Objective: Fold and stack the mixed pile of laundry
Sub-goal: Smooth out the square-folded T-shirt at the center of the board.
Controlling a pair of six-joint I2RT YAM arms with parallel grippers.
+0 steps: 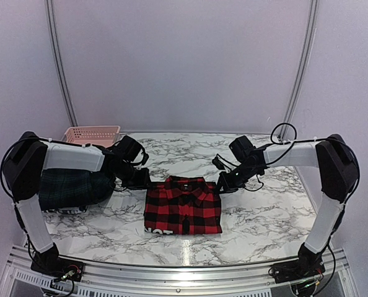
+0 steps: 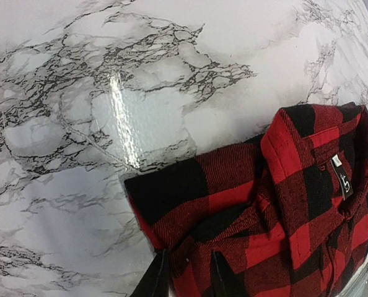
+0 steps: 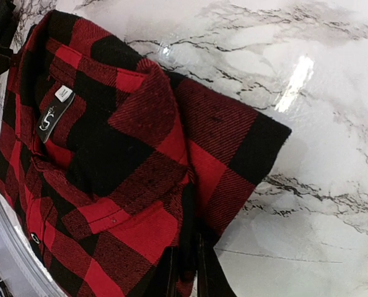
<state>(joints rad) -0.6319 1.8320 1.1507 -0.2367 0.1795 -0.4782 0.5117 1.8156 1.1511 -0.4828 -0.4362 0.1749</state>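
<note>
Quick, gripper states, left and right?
Left gripper: jaws apart, straddling an edge of the checked shirt.
Right gripper: jaws narrow over the shirt's edge; grip cannot be told.

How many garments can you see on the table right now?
2. A red-and-black checked shirt lies folded at the centre of the table. A dark green plaid garment sits bunched at the left edge. More may be hidden in or under that bundle.

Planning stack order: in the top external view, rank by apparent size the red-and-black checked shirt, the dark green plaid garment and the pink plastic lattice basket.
1. Red-and-black checked shirt
2. Dark green plaid garment, partly hidden
3. Pink plastic lattice basket, farther back, so unsure
</note>
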